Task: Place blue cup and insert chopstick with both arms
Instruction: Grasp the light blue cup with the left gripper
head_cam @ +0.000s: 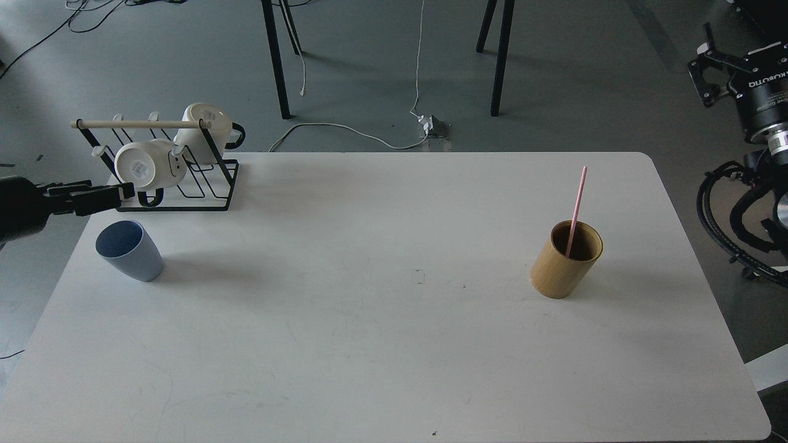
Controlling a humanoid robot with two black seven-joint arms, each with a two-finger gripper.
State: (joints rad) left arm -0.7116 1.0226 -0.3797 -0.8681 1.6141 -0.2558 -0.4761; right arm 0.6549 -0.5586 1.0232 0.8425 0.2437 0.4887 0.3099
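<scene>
Item 1, blue cup (129,250): upright on the worktop (369,344) near its left edge, mouth up and empty, well apart to the left of the bamboo holder (566,259). Nothing touches it.

Item 2, bamboo holder: upright tan cylinder on the right half of the worktop; landmark for this entry.

Item 3, chopstick (577,206): pink, standing inside the bamboo holder, long axis near vertical, top leaning slightly right and away. Upper half clear of the rim, free for a pinch.

Item 4, left end effector (101,198): just beyond and above the blue cup, arm entering level from the left edge, fingers pointing right toward the mug rack (178,178). Seen dark and edge-on; spread or pressed together cannot be told. Holds nothing visible. The cup lies just nearer and slightly right of it, so this arm is judged the one for the cup.

Item 5, mug rack: far left corner, well left of the holder, carrying two white mugs (148,165).

Item 6, right end effector (708,67): raised off the worktop, beyond and right of the holder; fingers appear spread, empty. Nearer arm for the chopstick, which lies down-left of it.
</scene>
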